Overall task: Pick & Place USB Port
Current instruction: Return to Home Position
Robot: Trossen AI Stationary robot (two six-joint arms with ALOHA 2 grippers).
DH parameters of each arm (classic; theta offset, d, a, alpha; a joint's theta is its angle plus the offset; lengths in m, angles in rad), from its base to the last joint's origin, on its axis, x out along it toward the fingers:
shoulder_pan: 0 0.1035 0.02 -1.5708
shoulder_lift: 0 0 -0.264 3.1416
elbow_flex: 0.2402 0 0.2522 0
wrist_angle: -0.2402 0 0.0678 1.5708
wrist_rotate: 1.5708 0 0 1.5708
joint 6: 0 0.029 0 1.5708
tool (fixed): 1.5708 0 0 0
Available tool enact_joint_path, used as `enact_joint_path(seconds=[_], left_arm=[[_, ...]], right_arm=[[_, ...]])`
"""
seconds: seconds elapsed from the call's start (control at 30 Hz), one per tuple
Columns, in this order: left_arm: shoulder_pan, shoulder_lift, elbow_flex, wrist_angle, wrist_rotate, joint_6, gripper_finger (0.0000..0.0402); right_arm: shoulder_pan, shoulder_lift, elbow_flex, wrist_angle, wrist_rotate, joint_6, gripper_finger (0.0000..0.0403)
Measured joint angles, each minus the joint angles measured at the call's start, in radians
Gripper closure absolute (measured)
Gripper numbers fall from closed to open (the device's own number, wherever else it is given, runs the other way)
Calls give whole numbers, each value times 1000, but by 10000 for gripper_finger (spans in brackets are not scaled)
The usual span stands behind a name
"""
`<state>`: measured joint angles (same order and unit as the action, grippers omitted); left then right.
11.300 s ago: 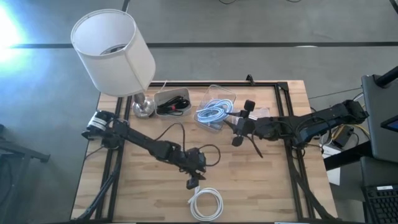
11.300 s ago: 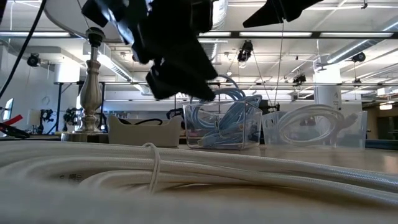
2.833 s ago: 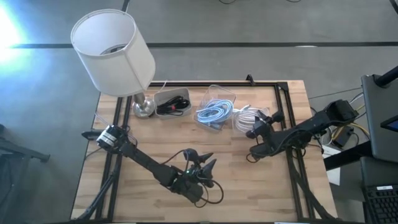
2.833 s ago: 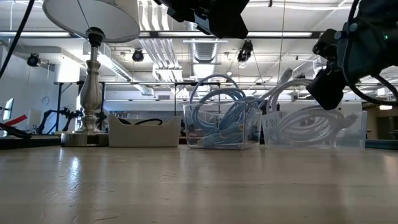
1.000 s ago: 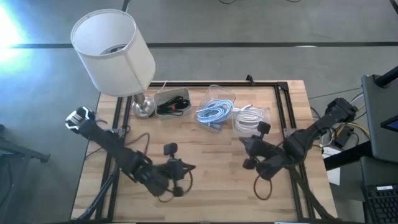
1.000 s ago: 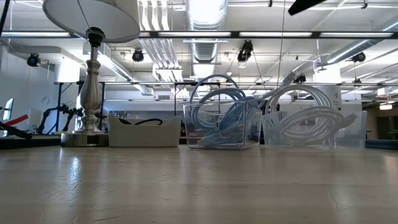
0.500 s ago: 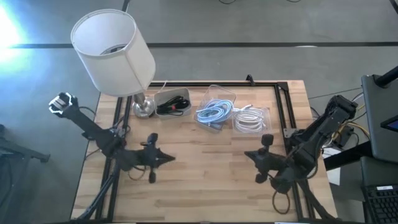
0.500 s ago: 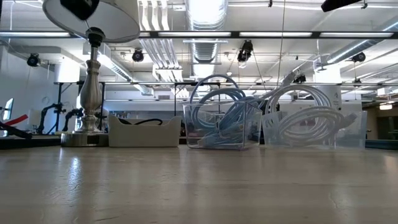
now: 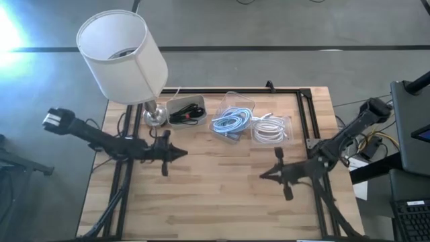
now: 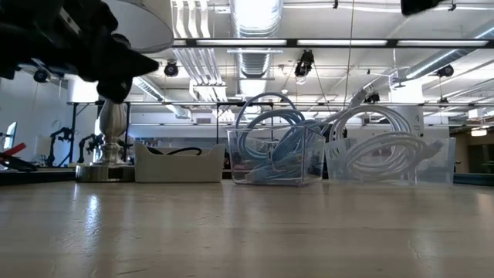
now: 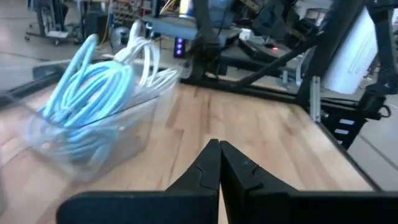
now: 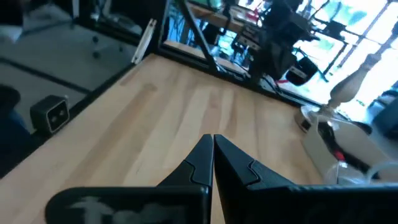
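A coiled white cable (image 9: 270, 130) lies in the right clear bin (image 9: 287, 137) at the back of the table; it also shows in the low view (image 10: 384, 147). My left gripper (image 9: 184, 154) is shut and empty at the table's left side, pointing right; its wrist view shows the shut fingertips (image 11: 219, 145). My right gripper (image 9: 263, 176) is shut and empty at the right side, pointing left; its wrist view shows the same (image 12: 212, 139). Neither gripper is near the bins.
A clear bin of blue cables (image 9: 232, 119) stands left of the white-cable bin. A pale tray with black cables (image 9: 186, 110) and a lamp (image 9: 123, 56) stand at the far left. Bare wood (image 9: 222, 188) stretches between the grippers and the near edge.
Both arms have drawn back toward their own sides of the table. My left gripper has gone from the near middle toward the left and far edges and now points level to the right. My right gripper has pulled toward the near right and levelled, pointing left. Both have shut.
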<state>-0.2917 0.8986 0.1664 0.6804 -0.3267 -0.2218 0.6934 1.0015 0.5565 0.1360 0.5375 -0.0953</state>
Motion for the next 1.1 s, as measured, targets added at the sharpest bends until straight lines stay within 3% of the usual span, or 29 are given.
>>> enact_joint_path(seconds=[0.17, 0.43, 0.57, 0.83, 1.1], left_arm=[[96, -64, -41, 11, 51, 23, 397], [100, -268, -112, 10, 56, 119, 395], [100, -387, -156, -31, 62, 117, 396], [100, -507, -157, -89, 111, 198, 396], [100, -574, -158, -178, 110, 224, 397]], right_arm=[[-48, -142, -141, 21, -14, 134, 394], [-43, -442, -353, 61, -17, 258, 394], [-44, -566, -443, 113, -82, 245, 394], [-44, -738, -519, 109, -101, 167, 394], [-44, -846, -527, -10, -98, 163, 394]])
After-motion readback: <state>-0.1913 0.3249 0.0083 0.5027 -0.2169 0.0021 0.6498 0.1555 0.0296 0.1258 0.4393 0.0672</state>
